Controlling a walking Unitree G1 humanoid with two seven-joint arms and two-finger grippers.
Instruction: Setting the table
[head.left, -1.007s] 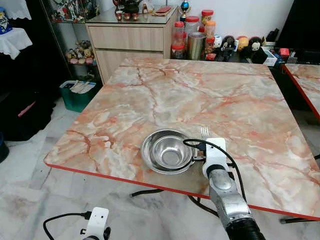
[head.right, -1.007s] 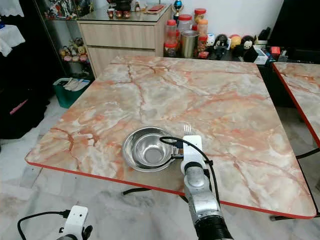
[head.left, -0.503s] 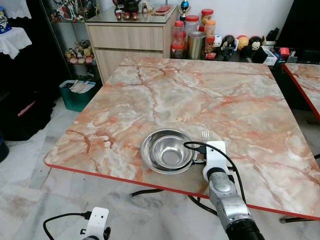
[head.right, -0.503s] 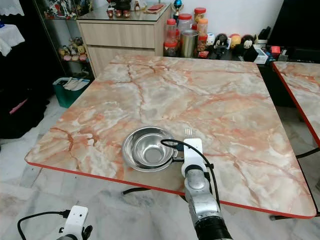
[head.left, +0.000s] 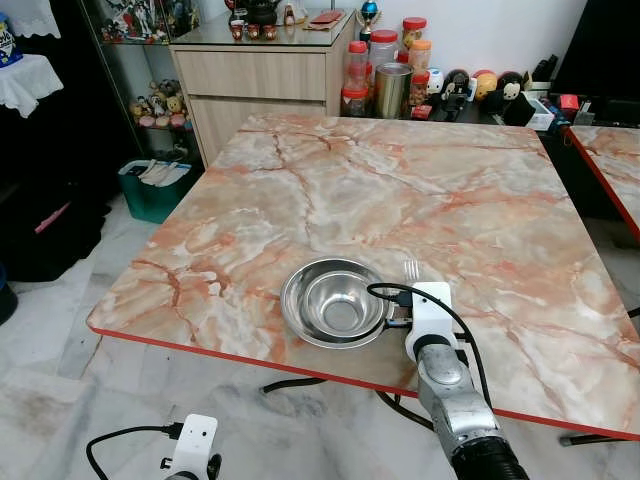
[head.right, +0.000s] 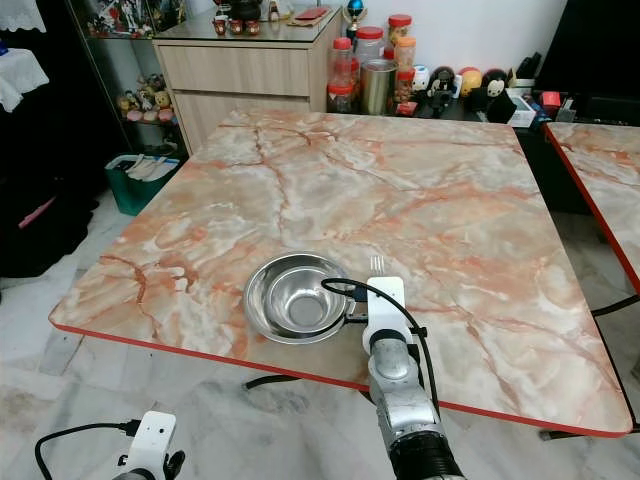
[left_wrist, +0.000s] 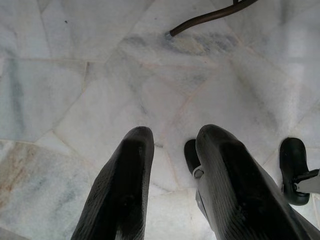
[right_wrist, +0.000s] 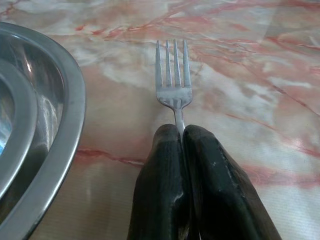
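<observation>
Marble desk (head.left: 330, 190): right end effector (right_wrist: 182, 137) clamps fork (right_wrist: 173, 80) handle, tines flat on top, just beside steel bowl (head.left: 334, 302). Left end effector (left_wrist: 172, 150) narrow over floor.

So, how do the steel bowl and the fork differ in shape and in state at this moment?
The steel bowl is round, deep and wide; the fork is thin and flat with four tines. The bowl stands free on the marble table, while the fork's handle is pinched in the right gripper. The fork lies beside the bowl, not in it. Both are shiny metal.
</observation>
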